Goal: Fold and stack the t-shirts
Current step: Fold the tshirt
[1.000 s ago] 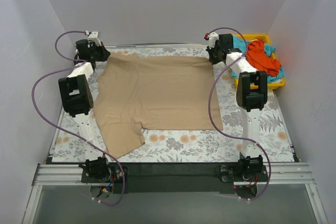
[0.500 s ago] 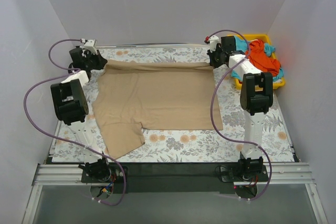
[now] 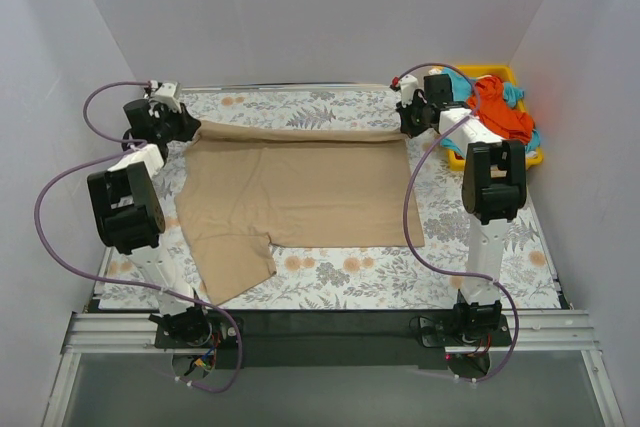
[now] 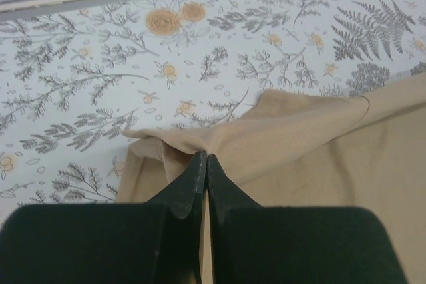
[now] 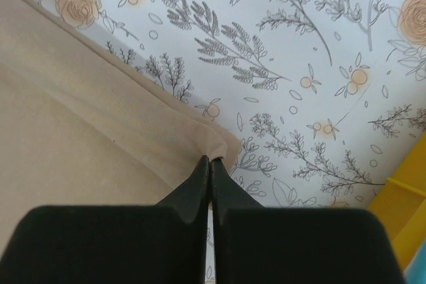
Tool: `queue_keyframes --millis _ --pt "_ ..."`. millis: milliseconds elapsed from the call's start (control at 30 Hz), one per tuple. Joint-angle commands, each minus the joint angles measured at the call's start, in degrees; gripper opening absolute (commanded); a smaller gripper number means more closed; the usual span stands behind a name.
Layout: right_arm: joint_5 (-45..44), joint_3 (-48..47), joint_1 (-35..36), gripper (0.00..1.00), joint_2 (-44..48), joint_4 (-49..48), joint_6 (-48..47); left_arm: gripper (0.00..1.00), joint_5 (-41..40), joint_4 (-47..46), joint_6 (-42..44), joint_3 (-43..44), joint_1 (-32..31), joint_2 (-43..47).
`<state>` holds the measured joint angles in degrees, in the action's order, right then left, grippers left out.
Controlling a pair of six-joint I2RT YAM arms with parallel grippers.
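Note:
The tan-beige t-shirt [image 3: 295, 187] lies spread on the floral table, its far edge lifted and folded toward me. My left gripper [image 3: 193, 126] is shut on its far left corner [image 4: 200, 141]. My right gripper [image 3: 406, 127] is shut on its far right corner [image 5: 216, 143]. The far edge hangs taut between the two grippers. The orange-red t-shirt [image 3: 498, 110] and the turquoise-blue t-shirt [image 3: 517, 95] lie crumpled in the yellow tray [image 3: 527, 159] at the far right.
The floral tablecloth [image 3: 450, 257] covers the table. White walls close in the left, far and right sides. Purple cables loop from both arms. The yellow tray's corner [image 5: 406, 197] shows in the right wrist view, close to the right gripper.
Both grippers have lifted the shirt's far edge and drawn it toward me. The far part of the shirt now folds over, and more bare tablecloth shows behind it.

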<state>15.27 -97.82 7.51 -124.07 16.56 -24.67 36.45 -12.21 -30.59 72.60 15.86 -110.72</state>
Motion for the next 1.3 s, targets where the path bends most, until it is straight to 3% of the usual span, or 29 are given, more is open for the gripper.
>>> queue_keyframes --millis 0,167,367,467,500,567,600,667,767,933,1067,1267 --pt "0.7 1.4 -0.6 0.01 3.7 0.1 -2.0 0.00 0.1 0.3 3.6 -3.2 0.6 4.7" --pt "1.3 3.1 -0.7 0.01 2.9 0.6 -2.8 0.00 -0.7 1.2 5.6 -5.8 0.6 4.2" --pt "2.4 2.9 -0.6 0.04 2.1 3.3 -5.0 0.00 -0.3 8.9 10.8 -4.4 0.6 1.6" --pt "4.2 2.7 -0.7 0.19 2.5 5.6 -6.4 0.00 0.4 17.2 14.5 -0.5 0.6 -0.5" --pt "4.5 2.5 -0.6 0.36 2.9 6.8 -6.7 0.04 0.3 21.7 15.5 0.7 0.6 -1.0" --pt "4.9 2.1 -0.7 0.45 3.3 8.0 -7.8 0.15 0.6 26.3 18.6 4.7 0.8 -2.5" --pt "5.0 1.8 -0.7 0.57 4.0 9.2 -8.3 0.31 2.3 29.1 18.9 5.9 0.9 -2.7" --pt "5.6 0.9 -0.7 0.65 4.4 10.6 -9.2 0.45 4.1 30.1 18.5 8.9 1.8 -2.8" --pt "5.7 -1.5 -0.7 0.63 4.6 11.7 -9.6 0.50 7.4 30.4 15.6 13.8 1.7 -3.4" --pt "5.6 -9.0 -0.7 0.43 -0.5 15.1 -8.4 0.48 4.1 30.8 12.4 22.7 -1.8 -9.9" --pt "6.3 -15.4 -0.6 0.40 -5.0 17.7 -7.2 0.49 -0.6 31.0 10.3 28.1 -4.0 -14.7" --pt "5.5 -15.8 0.0 0.41 -7.3 17.7 -7.5 0.52 -2.3 31.1 9.0 30.7 -5.5 -18.1"
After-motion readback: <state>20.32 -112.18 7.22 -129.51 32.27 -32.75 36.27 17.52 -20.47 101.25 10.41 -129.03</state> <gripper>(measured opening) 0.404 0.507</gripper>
